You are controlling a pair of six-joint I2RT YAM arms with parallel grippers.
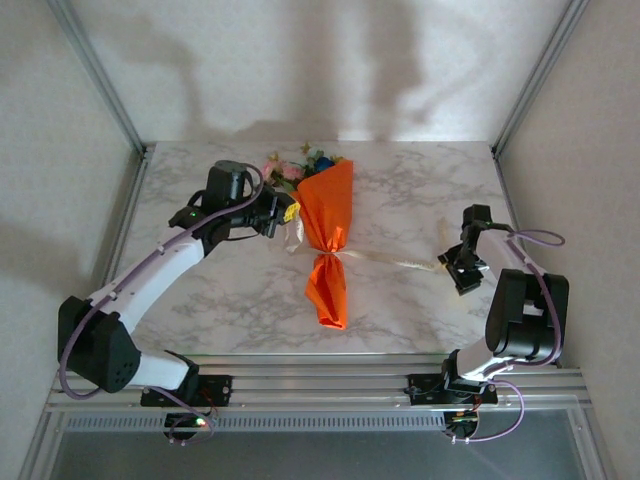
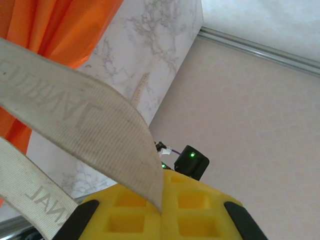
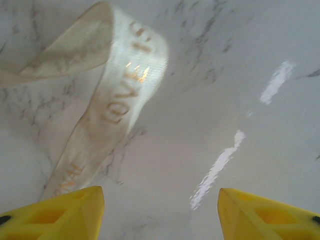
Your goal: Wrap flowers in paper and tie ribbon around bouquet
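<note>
The bouquet (image 1: 330,235) lies wrapped at the centre of the table (image 1: 200,300), flowers (image 1: 300,165) toward 12 o'clock, with the ribbon (image 2: 75,115) around its waist; the tying seems unfinished. The left wrist view, like the top one, shows the left gripper (image 2: 162,210) clamped on the ribbon. The right gripper (image 3: 159,200) has its jaws apart, the loose end at its 10 o'clock.

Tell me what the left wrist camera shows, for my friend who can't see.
The left claw, yellow, is shut on a cream ribbon with faint letters, which loops up to the left. Behind it are the orange paper of the bouquet and a marble table.
</note>
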